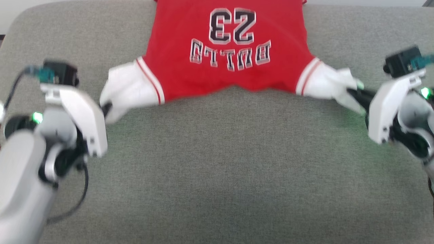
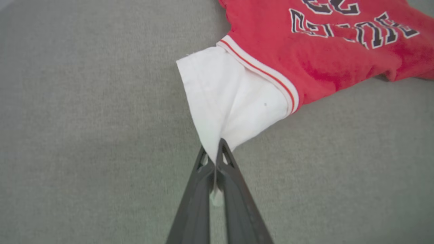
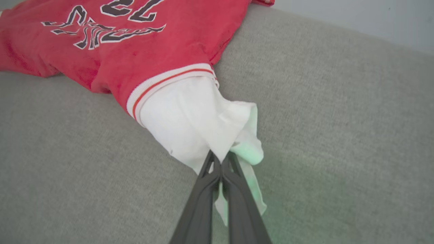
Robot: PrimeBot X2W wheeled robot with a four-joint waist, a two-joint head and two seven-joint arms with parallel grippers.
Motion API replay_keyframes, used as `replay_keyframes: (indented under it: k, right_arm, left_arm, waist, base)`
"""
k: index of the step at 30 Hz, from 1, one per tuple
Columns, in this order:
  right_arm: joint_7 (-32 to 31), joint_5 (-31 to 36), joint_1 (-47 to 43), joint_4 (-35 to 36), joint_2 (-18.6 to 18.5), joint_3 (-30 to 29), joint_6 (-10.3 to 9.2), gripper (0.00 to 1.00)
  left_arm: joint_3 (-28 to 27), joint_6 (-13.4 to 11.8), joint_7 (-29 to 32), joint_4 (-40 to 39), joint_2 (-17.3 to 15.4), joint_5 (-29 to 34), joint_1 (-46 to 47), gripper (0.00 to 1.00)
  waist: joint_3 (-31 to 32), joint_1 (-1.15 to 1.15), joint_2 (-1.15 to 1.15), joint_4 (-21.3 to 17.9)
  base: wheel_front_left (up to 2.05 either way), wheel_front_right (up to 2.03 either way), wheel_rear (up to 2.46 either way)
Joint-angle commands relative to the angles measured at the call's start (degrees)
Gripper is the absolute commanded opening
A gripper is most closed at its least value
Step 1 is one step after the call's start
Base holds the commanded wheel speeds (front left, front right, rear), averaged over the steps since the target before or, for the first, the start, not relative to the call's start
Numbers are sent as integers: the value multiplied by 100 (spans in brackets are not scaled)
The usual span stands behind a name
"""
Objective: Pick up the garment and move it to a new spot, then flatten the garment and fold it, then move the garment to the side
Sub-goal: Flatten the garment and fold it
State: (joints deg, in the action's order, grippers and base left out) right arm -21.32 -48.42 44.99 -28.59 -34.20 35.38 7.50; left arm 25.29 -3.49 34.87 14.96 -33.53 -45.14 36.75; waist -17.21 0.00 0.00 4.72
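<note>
Between my two hands, the red jersey (image 1: 223,81) spans the grey cushion (image 1: 217,176) crosswise. My left hand (image 2: 214,154) pinches one white sleeve (image 2: 223,98), my right hand (image 3: 220,159) pinches the other, and the body extends away from me.

Arms, two: pale grey forearms (image 1: 20,176) with white wrist housings (image 1: 84,115), each topped by a black camera block (image 1: 61,73), green lamps (image 1: 36,117) lit. One arm enters at lower left, one at right.

The left pincer (image 2: 213,149): two long dark fingers pressed together, nipping a white sleeve of the red jersey-style garment (image 1: 223,78).

The right pincer (image 3: 221,159): likewise clamped on the opposite sleeve.
</note>
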Motion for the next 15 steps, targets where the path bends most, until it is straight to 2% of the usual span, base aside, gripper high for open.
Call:
replay_keyframes:
  k: [1, 7, 15]
  right_arm:
    - [-174, -93, -304, 261, -112, -112, -2, 0]
    - [-978, -222, -1453, 1131, -396, -631, -2, 0]
    - [-2141, -132, -3037, 2331, -458, -1606, -2, 0]
  left_arm:
    - [-87, -239, 113, -491, -139, -77, -417, 0]
    - [-284, -1006, 503, -2054, -617, -308, -1769, 0]
    - [-479, -1756, 770, -3170, -985, -482, -3079, 0]
  waist:
    - [37, 0, 0, -13]
    - [155, 0, 0, -21]
    - [299, 0, 0, -36]
  base:
    - [0, 0, 0]
    - [0, 0, 0]
    - [0, 0, 0]
